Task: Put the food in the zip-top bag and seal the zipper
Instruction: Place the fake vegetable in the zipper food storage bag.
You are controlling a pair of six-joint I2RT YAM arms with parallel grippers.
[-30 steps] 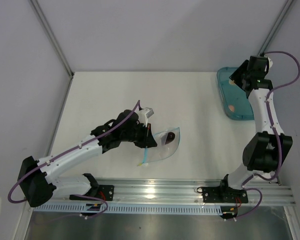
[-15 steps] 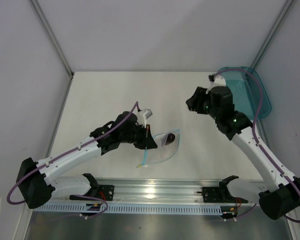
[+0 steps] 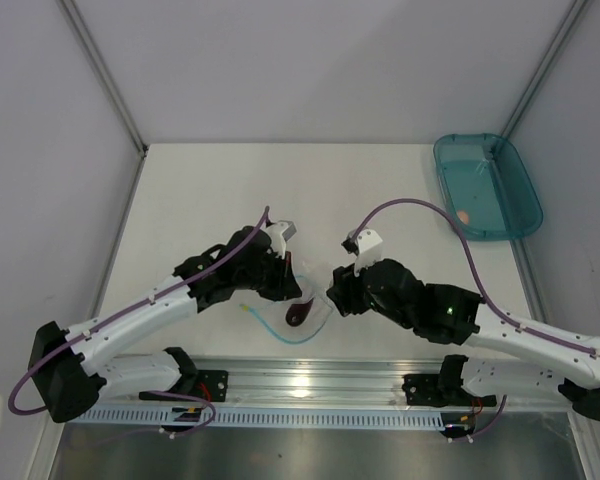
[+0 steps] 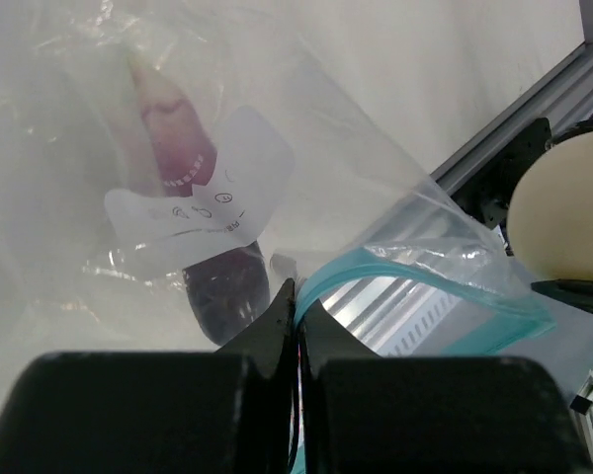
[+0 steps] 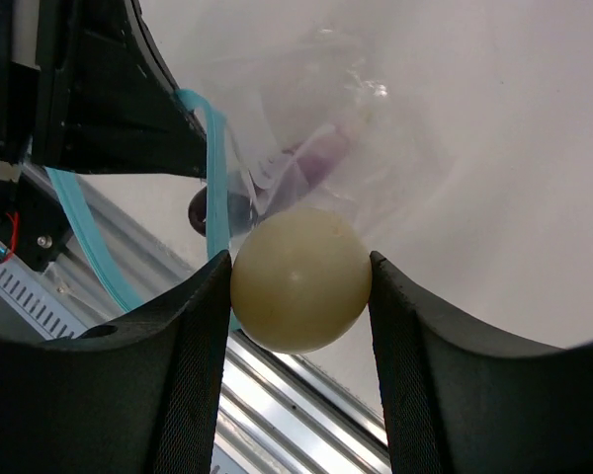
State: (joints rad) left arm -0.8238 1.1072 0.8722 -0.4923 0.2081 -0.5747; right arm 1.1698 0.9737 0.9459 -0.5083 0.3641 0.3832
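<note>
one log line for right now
left gripper: shut on zipper | right gripper: holds cream ball by bag mouth | purple piece: in bag

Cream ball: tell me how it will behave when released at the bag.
Round and smooth, the ball will probably roll once freed. It looks rigid: the right tool leaves no dent. The bag looks floppy, so it may not stop it.

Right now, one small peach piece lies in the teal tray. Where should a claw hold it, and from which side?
Grip the peach piece across its round middle, coming straight down. The teal tray has raised walls, and the piece lies near one wall, so a sideways approach is probably blocked.
</note>
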